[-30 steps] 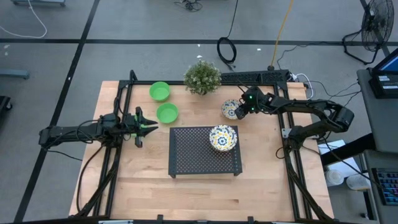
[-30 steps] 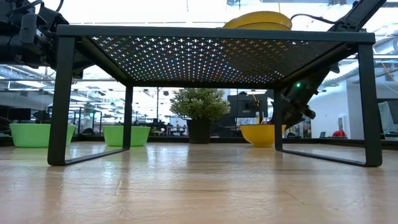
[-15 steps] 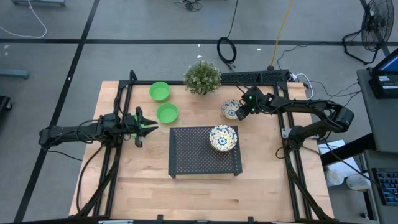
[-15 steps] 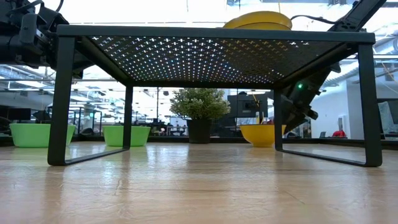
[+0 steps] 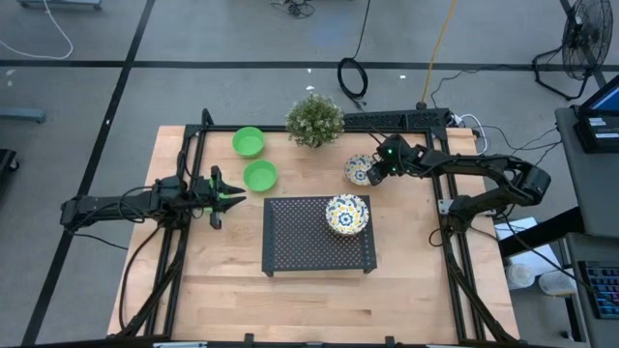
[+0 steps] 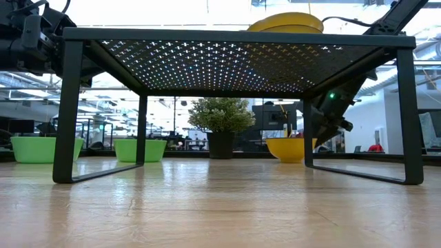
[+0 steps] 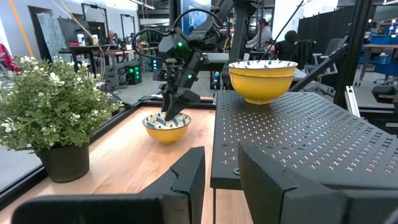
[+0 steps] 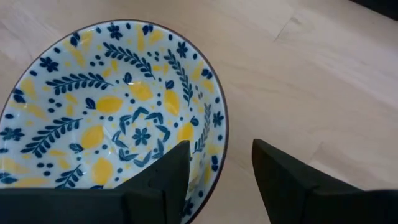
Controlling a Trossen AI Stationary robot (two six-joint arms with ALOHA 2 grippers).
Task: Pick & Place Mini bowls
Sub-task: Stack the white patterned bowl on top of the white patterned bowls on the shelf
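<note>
Surface: light wooden table framed by black rails, on a grey workshop floor; desks and equipment show in the room beyond.

Item 1: black perforated metal riser at table centre. At its 2 o'clock corner, stacked floral bowls, white inside with blue-and-yellow pattern, yellow outside; the left wrist view shows two nested.

Item 2: single floral bowl on the table, at 1 o'clock from the riser, just beyond its far edge.

Item 3: two green bowls and, at 11 o'clock from the riser, near each other.

Item 4: potted plant at 12 o'clock, between green bowls and single floral bowl.

Item 5: right gripper at the single floral bowl's rim, fingers spread, one inside the bowl and one outside, rim between them; not clamped.

Item 6: left gripper at 9 o'clock, just beside the nearer green bowl, fingers parted, holding nothing.
</note>
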